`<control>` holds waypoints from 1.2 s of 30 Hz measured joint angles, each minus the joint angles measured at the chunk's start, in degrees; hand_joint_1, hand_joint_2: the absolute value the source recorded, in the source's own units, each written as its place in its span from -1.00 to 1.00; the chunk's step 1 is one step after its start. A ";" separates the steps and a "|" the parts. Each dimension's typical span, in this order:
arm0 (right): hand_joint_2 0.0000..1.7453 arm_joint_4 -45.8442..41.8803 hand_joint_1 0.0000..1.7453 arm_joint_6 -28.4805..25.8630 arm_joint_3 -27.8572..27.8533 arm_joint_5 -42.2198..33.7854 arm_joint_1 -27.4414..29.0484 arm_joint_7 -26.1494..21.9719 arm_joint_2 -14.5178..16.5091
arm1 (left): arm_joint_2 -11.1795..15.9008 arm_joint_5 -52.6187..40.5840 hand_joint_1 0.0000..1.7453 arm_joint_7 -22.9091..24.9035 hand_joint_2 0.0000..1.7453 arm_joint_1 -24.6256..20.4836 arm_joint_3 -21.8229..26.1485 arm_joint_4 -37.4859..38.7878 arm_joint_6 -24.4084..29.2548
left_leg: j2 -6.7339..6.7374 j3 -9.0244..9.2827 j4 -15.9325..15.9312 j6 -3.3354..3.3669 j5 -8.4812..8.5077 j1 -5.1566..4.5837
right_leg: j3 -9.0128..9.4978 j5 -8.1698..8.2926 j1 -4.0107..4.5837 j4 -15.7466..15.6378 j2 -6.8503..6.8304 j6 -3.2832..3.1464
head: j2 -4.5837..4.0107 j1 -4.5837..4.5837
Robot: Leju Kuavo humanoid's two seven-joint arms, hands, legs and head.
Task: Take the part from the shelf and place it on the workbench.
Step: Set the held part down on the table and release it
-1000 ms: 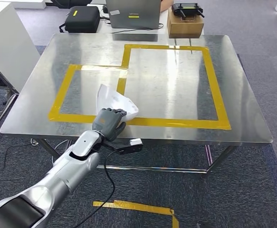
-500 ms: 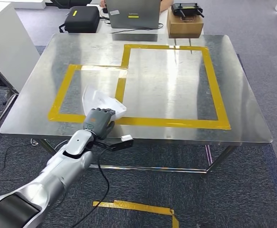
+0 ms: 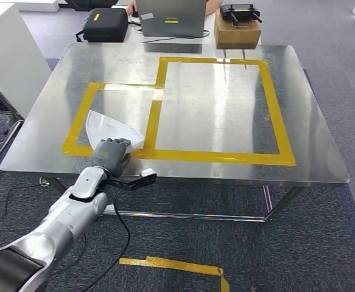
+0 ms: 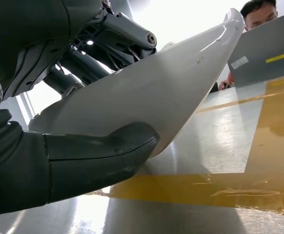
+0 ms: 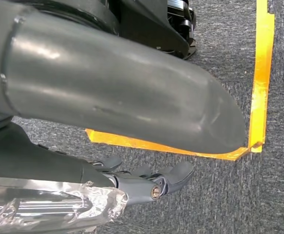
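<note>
The part (image 3: 113, 129) is a white curved plastic shell. My left hand (image 3: 111, 155) grips it at its near edge, low over the steel workbench (image 3: 212, 109), inside the smaller left yellow-taped rectangle (image 3: 81, 118) by the front edge. In the left wrist view the thumb (image 4: 96, 156) presses one face of the part (image 4: 151, 92) and the dark fingers (image 4: 107, 34) lie on the other; I cannot tell whether the part touches the bench. My right hand (image 5: 125, 107) hangs over the carpet, fingers (image 5: 151, 183) extended, holding nothing.
A larger taped rectangle (image 3: 276, 109) covers the bench's right half. Behind the bench are a black case (image 3: 105, 23), a grey laptop (image 3: 170, 17) with a person (image 4: 259, 12) behind it, and a cardboard box (image 3: 237, 30). A white cabinet (image 3: 5, 55) stands left. Yellow tape (image 3: 175, 266) marks the floor.
My left hand has carried the part leftward along the bench's front edge, from over the tape divider into the left rectangle. The camera has not moved.
</note>
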 joint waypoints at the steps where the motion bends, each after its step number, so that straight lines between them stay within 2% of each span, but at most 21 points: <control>1: -1.00 0.00 -1.00 0.00 0.09 -0.03 0.00 0.01 0.00 | 0.04 -0.06 1.00 -0.12 1.00 -0.01 0.17 0.10 0.07 | 0.00 0.00 0.00 0.01 0.01 0.00 | 0.00 0.00 0.00 0.00 0.00 0.00 | 0.00 -0.01; 7: -1.00 0.01 -1.00 0.13 0.34 -0.06 -0.01 0.02 0.00 | 0.18 -0.68 1.00 -2.01 1.00 -0.01 0.63 0.40 1.09 | 0.00 0.00 0.00 0.01 0.01 0.00 | 0.00 0.00 0.00 0.00 -0.01 0.00 | 0.00 0.00; 11: -1.00 0.04 -1.00 0.28 0.68 -0.07 -0.06 -0.03 0.00 | 0.18 -1.04 -1.00 -4.22 1.00 0.07 0.78 0.43 1.67 | 0.00 -0.01 0.00 0.01 0.01 0.00 | 0.00 0.00 0.00 0.00 -0.01 0.00 | 0.00 0.00; 16: -1.00 0.10 -1.00 0.35 1.17 -0.11 -0.13 -0.07 0.00 | 0.11 -0.92 -1.00 -5.73 1.00 0.19 0.83 0.43 2.14 | 0.00 -0.02 0.00 0.01 0.01 0.00 | -0.02 0.00 0.00 0.00 -0.01 0.00 | 0.00 0.01; 20: -1.00 0.18 -1.00 0.33 1.61 -0.16 -0.17 -0.07 0.00 | -0.09 0.73 -1.00 -7.04 -1.00 0.19 1.24 0.42 1.95 | 0.00 -0.03 0.00 0.02 0.01 0.00 | -0.02 0.00 -0.01 0.00 -0.02 0.00 | 0.00 0.00; 36: -1.00 0.26 -1.00 -0.13 2.06 -0.46 -0.18 0.05 0.00 | -0.99 2.26 -1.00 -7.59 -1.00 0.34 1.93 -0.03 1.89 | 0.00 -0.03 0.00 0.02 0.01 0.00 | -0.02 0.00 0.00 0.00 -0.02 0.00 | 0.00 0.00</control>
